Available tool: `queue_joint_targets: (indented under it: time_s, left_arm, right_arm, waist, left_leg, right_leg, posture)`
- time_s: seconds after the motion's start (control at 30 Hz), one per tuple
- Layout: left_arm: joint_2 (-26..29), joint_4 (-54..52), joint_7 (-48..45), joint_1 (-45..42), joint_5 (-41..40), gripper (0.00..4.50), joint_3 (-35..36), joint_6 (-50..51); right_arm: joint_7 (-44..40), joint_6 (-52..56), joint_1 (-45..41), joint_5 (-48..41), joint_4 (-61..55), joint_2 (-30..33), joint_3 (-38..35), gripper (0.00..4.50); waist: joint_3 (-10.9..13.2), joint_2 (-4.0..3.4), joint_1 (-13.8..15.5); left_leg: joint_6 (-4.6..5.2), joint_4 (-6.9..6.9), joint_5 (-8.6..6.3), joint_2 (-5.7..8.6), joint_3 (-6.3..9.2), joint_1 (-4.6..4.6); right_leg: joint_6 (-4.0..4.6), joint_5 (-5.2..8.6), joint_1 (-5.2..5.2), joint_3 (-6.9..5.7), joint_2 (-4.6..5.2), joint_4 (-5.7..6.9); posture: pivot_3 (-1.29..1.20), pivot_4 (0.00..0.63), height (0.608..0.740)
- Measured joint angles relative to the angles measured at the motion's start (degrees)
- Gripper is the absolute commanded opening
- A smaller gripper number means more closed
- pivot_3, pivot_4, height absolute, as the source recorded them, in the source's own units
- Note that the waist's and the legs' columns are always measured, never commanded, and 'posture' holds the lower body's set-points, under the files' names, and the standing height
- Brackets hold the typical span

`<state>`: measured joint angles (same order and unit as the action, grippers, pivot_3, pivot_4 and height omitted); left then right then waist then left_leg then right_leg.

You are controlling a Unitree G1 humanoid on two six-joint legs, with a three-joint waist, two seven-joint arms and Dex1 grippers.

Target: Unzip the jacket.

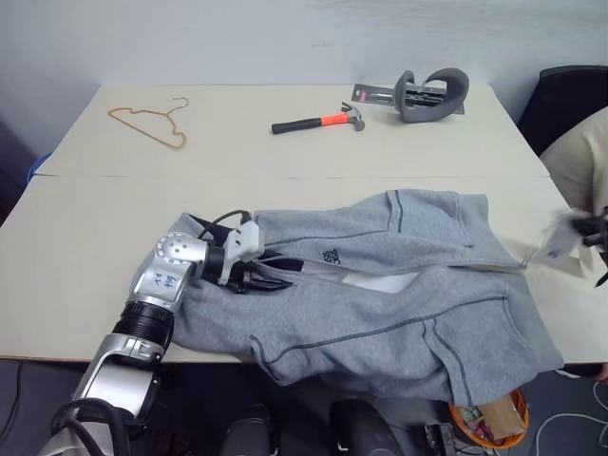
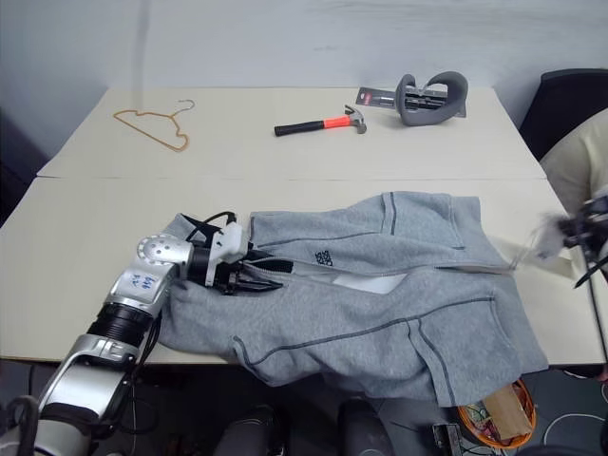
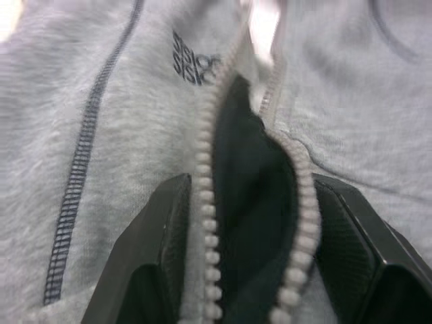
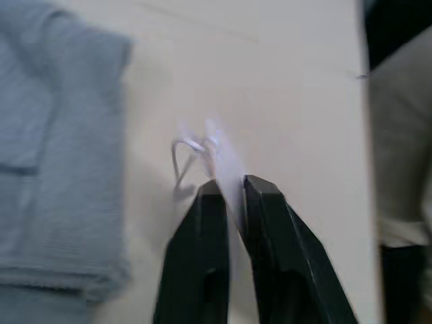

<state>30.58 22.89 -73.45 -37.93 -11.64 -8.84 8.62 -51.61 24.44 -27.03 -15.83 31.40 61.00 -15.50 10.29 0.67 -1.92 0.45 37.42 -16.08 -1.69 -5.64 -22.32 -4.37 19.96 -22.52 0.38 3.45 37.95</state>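
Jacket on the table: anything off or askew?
Yes. The light grey fleece zip jacket lies crumpled, its lower edge hanging over the near edge of the pale table. The right claw is pinching the white paper hang tag on its string, well away from the white zipper.

Two pale beige tables [image 1: 285, 142] pushed together with a seam between them, up against a plain white wall [image 1: 285, 38]. Black chair [image 1: 570, 100] at the far right corner, dark floor [image 1: 19, 380] underneath with some clutter.
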Motion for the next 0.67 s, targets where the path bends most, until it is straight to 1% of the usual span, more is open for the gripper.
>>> queue_joint_targets:
  time_s: [0.03, 0.07, 0.17, 0.23, 0.3, 0.37, 0.47, 0.53, 0.6, 0.67]
  left_arm:
    - [1.32, -1.17, -1.2, -0.01, -1.57, 3.2, 0.7, 2.3]
    - [2.84, -2.14, -2.22, -0.06, -2.76, 3.51, 1.64, 4.24]
    - [9.49, -5.18, -6.22, -0.23, -6.74, 4.46, 4.84, 10.83]
    - [15.46, -6.93, -9.55, -0.16, -9.28, 4.5, 7.1, 15.08]
    - [20.45, -8.37, -12.55, 0.09, -11.39, 4.5, 9.21, 17.98]
    - [24.51, -9.58, -12.58, 0.59, -12.73, 4.5, 10.7, 19.05]
    - [30.31, -9.83, -12.57, 1.97, -13.05, 4.5, 13.86, 18.77]
    - [32.93, -9.73, -12.57, 2.68, -13.17, 4.5, 15.79, 17.99]
    - [33.73, -9.76, -12.57, 2.88, -13.6, 4.5, 17.16, 17.44]
    - [33.7, -9.82, -12.52, 3.42, -13.96, 4.5, 17.51, 16.88]
  right_arm:
    - [-2.01, 1.12, 1.66, -0.72, -3.12, 0.09, 0.12, 1.61]
    - [-3.85, 2.05, 2.99, -1.42, -5.6, 0.38, 0.15, 1.97]
    - [-11.61, 4.73, 9.71, -4.14, -12.82, 4.87, -1.31, 3.05]
    - [-17.25, 6.54, 14.66, -6.28, -15.94, 8.7, -5.27, 3.72]
    - [-21.62, 8.45, 18.41, -8.02, -18.38, 11.28, -10.95, 4.39]
    - [-27.07, 11.0, 23.83, -9.35, -21.75, 12.82, -18.41, 4.46]
    - [-35.36, 14.27, 33.51, -9.51, -26.66, 13.02, -30.08, 4.46]
    - [-36.49, 15.13, 37.02, -9.43, -28.69, 12.73, -35.37, 4.46]
    - [-36.58, 15.76, 38.83, -9.51, -30.0, 12.45, -38.48, 4.46]
    - [-36.33, 16.0, 39.06, -9.82, -30.75, 11.83, -39.27, 4.46]
  waist:
    - [0.0, 0.0, 0.08]
    - [0.0, 0.0, 0.11]
    - [0.03, -0.03, 0.29]
    - [0.05, -0.02, 0.32]
    - [0.06, -0.02, 0.3]
    - [0.09, 0.04, 0.39]
    - [0.15, 0.16, 0.34]
    - [0.16, 0.16, 0.29]
    - [0.16, 0.17, 0.14]
    - [0.17, 0.18, 0.08]
  left_leg:
    - [-0.04, -0.04, 0.02, -0.03, 0.04, -0.03]
    - [-0.04, -0.05, 0.02, -0.04, 0.07, -0.04]
    - [-0.03, -0.12, 0.01, -0.01, 0.09, -0.07]
    - [0.01, -0.14, -0.01, -0.01, 0.11, -0.06]
    - [0.35, -0.14, -0.22, 0.03, 0.1, -0.01]
    - [0.36, -0.22, -0.27, 0.01, 0.15, 0.06]
    - [0.3, -0.31, -0.31, 0.0, 0.2, 0.05]
    - [0.31, -0.3, -0.33, 0.01, 0.18, 0.06]
    - [0.3, -0.3, -0.35, 0.0, 0.17, 0.08]
    - [0.3, -0.3, -0.35, 0.0, 0.16, 0.11]
  right_leg:
    - [0.0, 0.0, -0.03, -0.03, -0.03, -0.03]
    - [0.0, 0.0, -0.02, -0.06, -0.04, -0.07]
    - [0.01, 0.01, -0.03, -0.08, -0.02, -0.16]
    - [0.01, 0.01, 0.03, -0.1, -0.01, -0.23]
    - [0.02, 0.01, 0.09, -0.1, 0.04, -0.26]
    - [0.03, 0.02, 0.18, -0.12, 0.06, -0.36]
    - [0.07, 0.04, 0.16, -0.15, 0.05, -0.4]
    - [0.07, 0.04, 0.16, -0.13, 0.08, -0.41]
    - [0.07, 0.04, 0.17, -0.11, 0.09, -0.4]
    - [0.08, 0.04, 0.16, -0.1, 0.09, -0.36]
  posture:
    - [0.0, 0.15, 0.74]
    - [0.0, 0.15, 0.74]
    - [0.0, 0.15, 0.74]
    - [0.0, 0.15, 0.74]
    - [0.0, 0.15, 0.74]
    - [0.0, 0.15, 0.74]
    - [0.0, 0.15, 0.74]
    - [0.0, 0.15, 0.74]
    - [0.0, 0.15, 0.74]
    - [0.0, 0.15, 0.74]
